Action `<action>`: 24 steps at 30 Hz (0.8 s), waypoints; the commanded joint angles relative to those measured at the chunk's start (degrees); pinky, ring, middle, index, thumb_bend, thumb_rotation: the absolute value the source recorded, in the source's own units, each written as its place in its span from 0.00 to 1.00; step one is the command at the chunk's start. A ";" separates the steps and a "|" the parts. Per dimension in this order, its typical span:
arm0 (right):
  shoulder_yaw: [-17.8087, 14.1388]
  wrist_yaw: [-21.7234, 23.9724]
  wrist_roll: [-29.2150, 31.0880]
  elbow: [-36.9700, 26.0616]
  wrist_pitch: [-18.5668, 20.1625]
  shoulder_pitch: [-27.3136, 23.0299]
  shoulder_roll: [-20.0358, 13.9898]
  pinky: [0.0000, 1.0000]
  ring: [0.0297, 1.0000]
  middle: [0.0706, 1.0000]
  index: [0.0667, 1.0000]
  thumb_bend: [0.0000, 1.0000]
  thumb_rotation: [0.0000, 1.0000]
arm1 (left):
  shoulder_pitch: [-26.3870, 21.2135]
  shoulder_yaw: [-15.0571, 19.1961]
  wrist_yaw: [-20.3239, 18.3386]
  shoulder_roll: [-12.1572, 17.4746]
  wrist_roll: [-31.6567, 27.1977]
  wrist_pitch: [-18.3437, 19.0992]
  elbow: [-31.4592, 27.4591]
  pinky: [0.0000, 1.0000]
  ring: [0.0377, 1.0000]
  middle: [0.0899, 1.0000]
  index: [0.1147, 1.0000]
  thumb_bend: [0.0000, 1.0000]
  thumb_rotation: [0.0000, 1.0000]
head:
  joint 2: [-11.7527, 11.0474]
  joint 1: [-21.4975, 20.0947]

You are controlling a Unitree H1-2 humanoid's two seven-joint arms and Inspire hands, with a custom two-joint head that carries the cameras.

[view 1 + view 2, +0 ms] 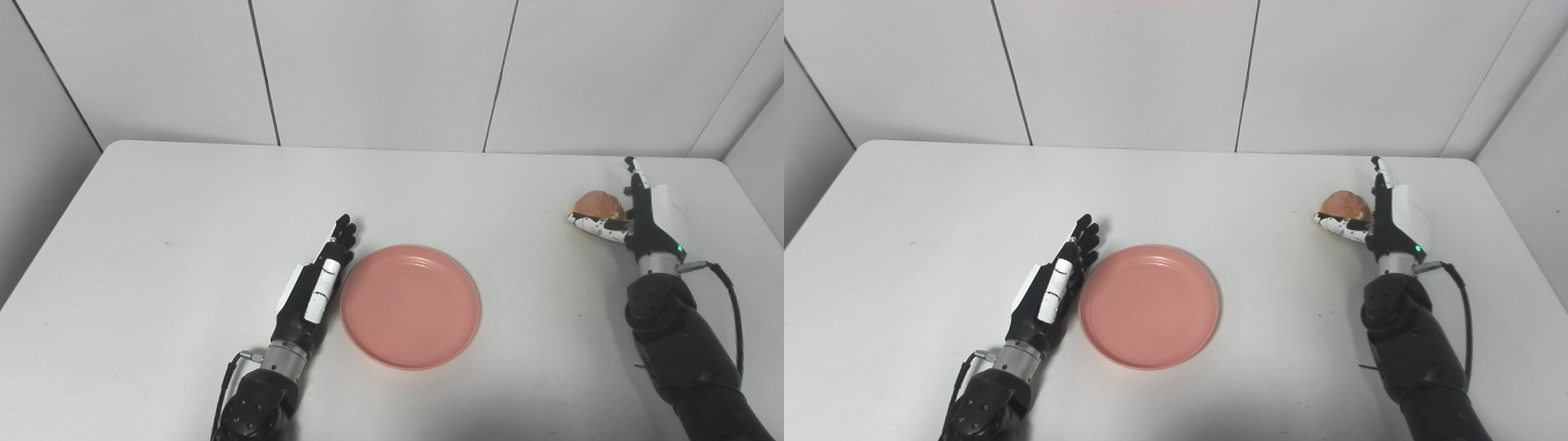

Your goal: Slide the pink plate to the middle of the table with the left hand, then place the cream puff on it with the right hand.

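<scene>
Left eye view: my left hand (pixel 318 285) lies flat and open, holding nothing, fingers straight against the left rim of the pink plate (pixel 410 305) at lower centre. At the right edge, my right hand (pixel 637 211) cups the cream puff (pixel 599 204), thumb beneath, fingers upright beside it.

Right eye view: plate just left of centre; puff at right on the white table (pixel 937 202), grip not fully closed.

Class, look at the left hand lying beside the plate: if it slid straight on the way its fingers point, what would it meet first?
Probably nothing: the left hand points up past the plate rim, over bare table toward the back wall.
</scene>
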 commanded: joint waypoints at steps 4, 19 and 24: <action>1.20 0.18 -0.38 0.74 -1.32 -2.50 -1.52 0.73 0.83 0.88 0.88 0.73 0.22 | 1.34 0.31 -0.30 0.60 -0.51 -0.82 -0.28 1.00 1.00 1.00 1.00 0.62 1.00 | 0.15 0.34; 2.23 7.35 0.09 -3.35 6.47 -1.52 -2.05 0.24 0.34 0.45 0.75 0.56 0.00 | 1.27 0.40 -0.22 0.27 -0.60 -1.16 -0.05 1.00 1.00 1.00 1.00 0.60 1.00 | 0.45 0.48; 2.43 8.11 -0.21 -4.68 7.87 -1.12 -2.20 0.34 0.39 0.49 0.65 0.52 0.00 | 1.33 0.32 -0.02 0.09 -0.44 -0.45 -0.81 1.00 1.00 1.00 1.00 0.60 1.00 | 0.47 0.64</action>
